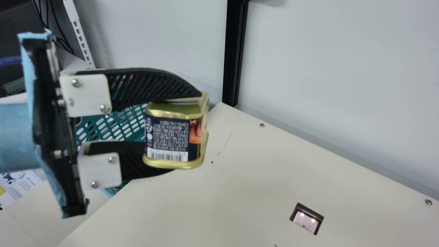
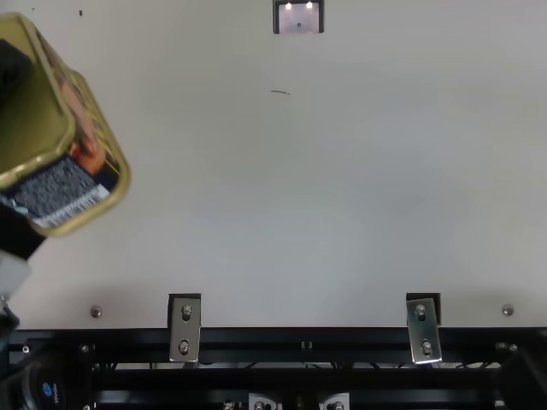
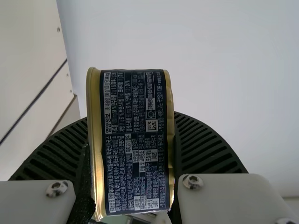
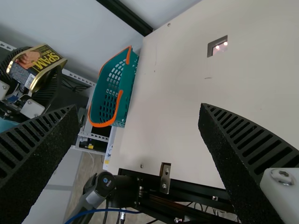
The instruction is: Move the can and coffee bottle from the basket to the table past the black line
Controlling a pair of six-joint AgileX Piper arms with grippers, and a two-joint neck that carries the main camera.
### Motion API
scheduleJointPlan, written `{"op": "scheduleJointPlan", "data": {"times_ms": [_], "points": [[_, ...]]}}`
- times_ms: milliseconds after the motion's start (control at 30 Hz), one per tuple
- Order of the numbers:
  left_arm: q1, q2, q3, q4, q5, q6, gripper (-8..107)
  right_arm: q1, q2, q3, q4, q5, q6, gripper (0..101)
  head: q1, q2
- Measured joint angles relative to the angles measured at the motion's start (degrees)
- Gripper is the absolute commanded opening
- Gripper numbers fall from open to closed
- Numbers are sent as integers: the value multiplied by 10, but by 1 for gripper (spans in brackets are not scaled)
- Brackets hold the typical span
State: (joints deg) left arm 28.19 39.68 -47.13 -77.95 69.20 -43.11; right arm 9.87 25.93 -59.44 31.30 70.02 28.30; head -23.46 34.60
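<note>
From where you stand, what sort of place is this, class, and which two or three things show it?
Probably a robotics lab or workshop: my left gripper is closed on a can, metal brackets are fixed along the edge of a cream table, and a black post stands behind it.

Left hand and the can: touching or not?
Touching. The left wrist view shows the can clamped in the left hand, one finger pressed against each side, no gap.

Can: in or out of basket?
Out. The left gripper holds the can up, and the right wrist view shows the basket apart from it.
</note>
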Motion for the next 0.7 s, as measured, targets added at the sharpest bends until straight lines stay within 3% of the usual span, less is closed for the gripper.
{"op": "scheduleJointPlan", "data": {"times_ms": [233, 700], "points": [[-43, -26, -32, 20, -13, -69, 10, 0, 0, 0, 0, 0, 0, 101, 0, 0], [-54, -28, -41, 31, -16, -76, 10, 0, 0, 0, 0, 0, 0, 101, 3, 0]]}}
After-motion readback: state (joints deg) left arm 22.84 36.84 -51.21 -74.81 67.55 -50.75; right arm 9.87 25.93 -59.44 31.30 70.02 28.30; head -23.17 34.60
